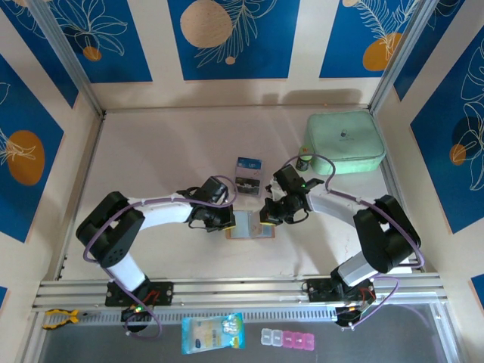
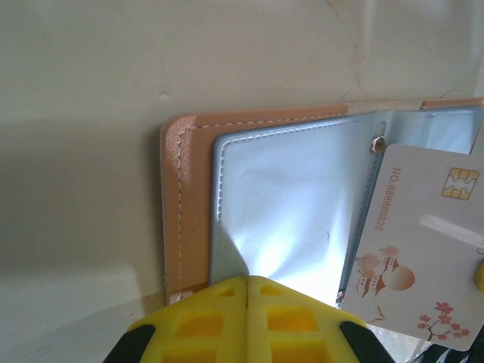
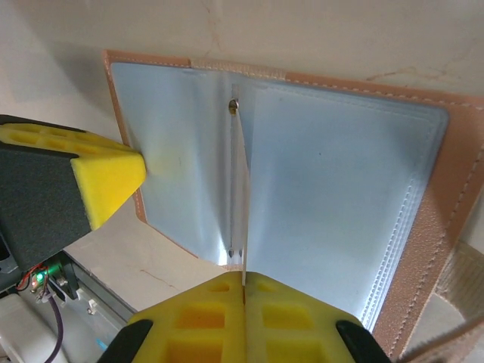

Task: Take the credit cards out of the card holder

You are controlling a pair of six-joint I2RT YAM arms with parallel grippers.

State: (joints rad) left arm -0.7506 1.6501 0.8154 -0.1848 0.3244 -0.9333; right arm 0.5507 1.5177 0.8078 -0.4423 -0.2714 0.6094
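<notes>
Open card holder [image 1: 249, 227] lying flat on the pale table [image 1: 166, 159] between the two hands, tan border [image 2: 185, 197] outward and pale blue-grey inner pockets upward; in the right wrist view [image 3: 454, 189] we see both pocket leaves spread and no card showing in either. The right hand [image 3: 243, 302] has its yellow fingers pressed together on a white credit card [image 3: 240, 204], seen there edge-on above the holder's spine; from the left wrist we see the face of this card [image 2: 420, 242], with a gold chip, a printed number and blossom artwork, standing over the right leaf. The left hand [image 2: 246, 302] has its fingers fully together at the near edge of the left leaf; one finger [image 3: 102, 178] touches that edge, but we cannot tell whether it pinches the leaf. From above, the left hand [image 1: 225, 219] and right hand [image 1: 266, 218] flank the holder. A small stack of cards [image 1: 248, 175], blue on top, lies on the table just behind the holder. A mint-green case [image 1: 344, 142], closed, sits at the far right of the table. A blue-and-yellow packet [image 1: 213, 333] and a clear-and-pink pill box [image 1: 291, 339] lie on the dark strip before the aluminium rail. Cream walls carry blue panels with leaf and orange motifs.
</notes>
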